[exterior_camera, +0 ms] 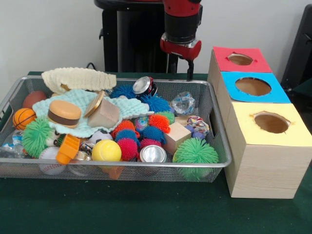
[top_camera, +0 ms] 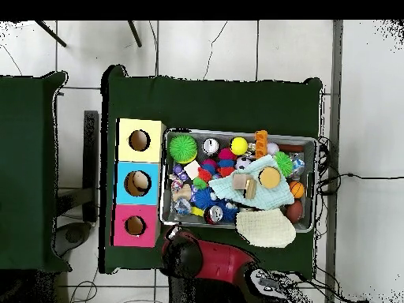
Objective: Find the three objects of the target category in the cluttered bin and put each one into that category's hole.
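I see the gripper [exterior_camera: 189, 68] above the cluttered bin's [exterior_camera: 122, 164] far rim; it is open. Overhead, the arm hides it. The bin lies beside three wooden boxes [top_camera: 140, 182], long axis pointing toward them.

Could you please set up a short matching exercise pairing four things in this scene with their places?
Things:
1. toy burger
2. big green spiky ball
3. small basketball
4. cream knitted cloth

Places, as the front view shows them:
A. draped over the cluttered bin's far rim
B. near corner of the bin, next to the yellow-topped box
C. on the mint cloth
D. at the bin's end away from the boxes

Pairs: 1-C, 2-B, 3-D, 4-A
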`<move>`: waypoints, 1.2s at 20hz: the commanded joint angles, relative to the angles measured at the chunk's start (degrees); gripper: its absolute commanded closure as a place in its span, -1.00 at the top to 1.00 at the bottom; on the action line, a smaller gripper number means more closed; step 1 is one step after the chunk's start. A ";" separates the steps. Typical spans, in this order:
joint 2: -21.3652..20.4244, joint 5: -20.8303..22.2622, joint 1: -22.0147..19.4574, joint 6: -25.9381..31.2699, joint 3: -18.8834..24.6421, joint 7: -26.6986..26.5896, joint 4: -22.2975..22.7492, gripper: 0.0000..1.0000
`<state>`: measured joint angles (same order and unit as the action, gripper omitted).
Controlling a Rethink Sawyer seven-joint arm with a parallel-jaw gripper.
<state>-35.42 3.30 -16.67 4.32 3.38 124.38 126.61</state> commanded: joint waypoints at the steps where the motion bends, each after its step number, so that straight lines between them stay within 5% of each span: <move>1: 3.27 -2.99 -1.61 3.17 3.06 4.70 -10.91 1.00; 18: 5.10 -2.98 0.04 8.11 1.23 3.48 -17.01 1.00; 24: -3.32 -4.37 1.30 15.72 0.63 6.01 -13.08 1.00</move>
<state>-33.26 2.90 -15.96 13.49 2.91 124.38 121.61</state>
